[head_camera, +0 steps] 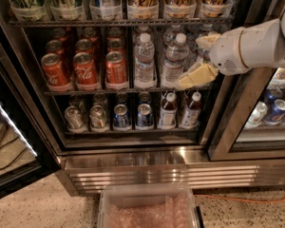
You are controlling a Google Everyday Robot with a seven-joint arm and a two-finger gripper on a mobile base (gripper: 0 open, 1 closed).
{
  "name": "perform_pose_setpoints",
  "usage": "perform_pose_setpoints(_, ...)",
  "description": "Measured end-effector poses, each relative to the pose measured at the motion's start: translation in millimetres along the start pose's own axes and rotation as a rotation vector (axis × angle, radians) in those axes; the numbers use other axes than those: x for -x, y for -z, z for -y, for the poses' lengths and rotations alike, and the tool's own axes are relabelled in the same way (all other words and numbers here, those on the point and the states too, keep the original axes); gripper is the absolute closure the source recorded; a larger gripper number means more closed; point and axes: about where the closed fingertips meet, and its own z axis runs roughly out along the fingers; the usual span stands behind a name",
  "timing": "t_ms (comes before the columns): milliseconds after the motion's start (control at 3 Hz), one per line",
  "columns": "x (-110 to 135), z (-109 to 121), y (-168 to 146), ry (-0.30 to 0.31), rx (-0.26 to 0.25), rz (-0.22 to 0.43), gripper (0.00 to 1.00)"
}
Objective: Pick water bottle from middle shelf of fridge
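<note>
The gripper (200,59) is seen open at the right end of the shelf (85,92); the upright bottle (174,60) is found just left of it.

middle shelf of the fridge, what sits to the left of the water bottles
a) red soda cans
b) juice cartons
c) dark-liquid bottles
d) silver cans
A: red soda cans fill the left part of the middle shelf, next to the water bottles; the gripper is at the shelf's right end, fingers open by the bottles.
</note>
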Motion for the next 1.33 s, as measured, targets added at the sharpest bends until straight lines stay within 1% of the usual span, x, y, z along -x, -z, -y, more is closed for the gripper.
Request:
perform_pose_setpoints(333, 1.6, 4.7, -12.8, -0.007, 0.004, 0.012, 0.16)
perform_pose_setpoints(667, -1.3, 6.6, -31.6, -0.019, 0.022, 0.010, 0.17)
perform_pose_setpoints(1333, -3.1, 11.8, -66.9, -0.013, 0.035, -0.015, 0.17)
